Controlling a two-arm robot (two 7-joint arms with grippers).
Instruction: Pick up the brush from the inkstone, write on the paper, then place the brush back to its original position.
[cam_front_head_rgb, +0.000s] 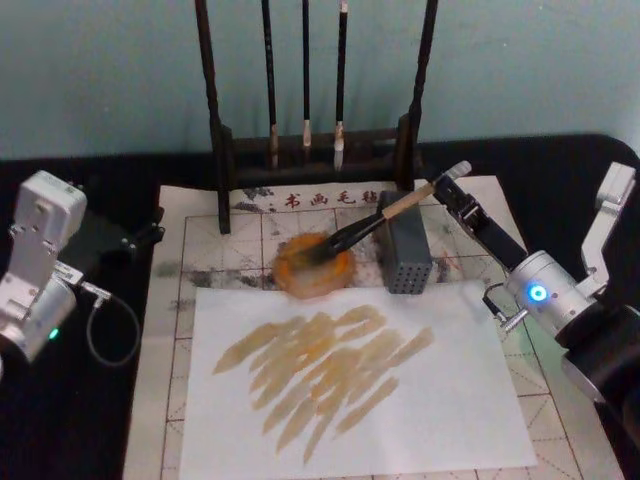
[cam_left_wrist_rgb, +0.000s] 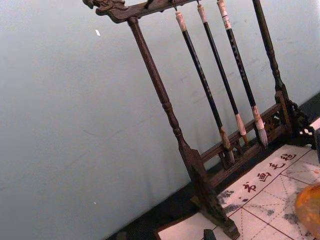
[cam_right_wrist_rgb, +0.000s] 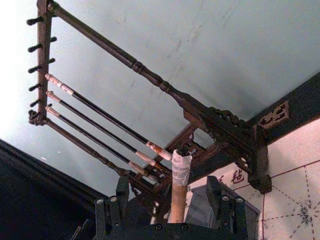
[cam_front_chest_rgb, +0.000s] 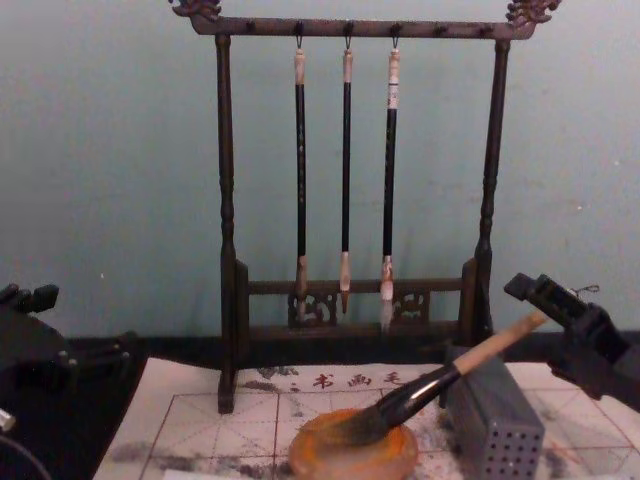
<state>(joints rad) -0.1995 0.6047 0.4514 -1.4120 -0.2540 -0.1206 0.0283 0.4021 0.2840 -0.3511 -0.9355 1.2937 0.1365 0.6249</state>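
At the back of the worktop, just in front of the rack of thin brushes (cam_front_chest_rgb: 345, 170), the brush (cam_front_head_rgb: 368, 226) lies slanted, its dark tip on the inkstone (cam_front_head_rgb: 300, 285) and its wooden handle propped across the grey perforated block (cam_front_head_rgb: 405, 258). The right claw (cam_front_head_rgb: 449, 181) sits at the handle's capped end. In the right wrist view its fingers (cam_right_wrist_rgb: 121, 192) stand spread, one on each side of the handle with a gap to both, so it grips nothing. The paper (cam_front_head_rgb: 450, 400), a plain white sheet laid over the red-gridded mat (cam_front_head_rgb: 200, 235), carries a broad patch of amber strokes. From that I cannot tell whether the brush is about to be picked up or has just been set down, since a spread claw around the handle would look the same at the start of a pick and just after a release. The left claw (cam_front_head_rgb: 140, 238) is parked beside the mat's left edge, and it is open.
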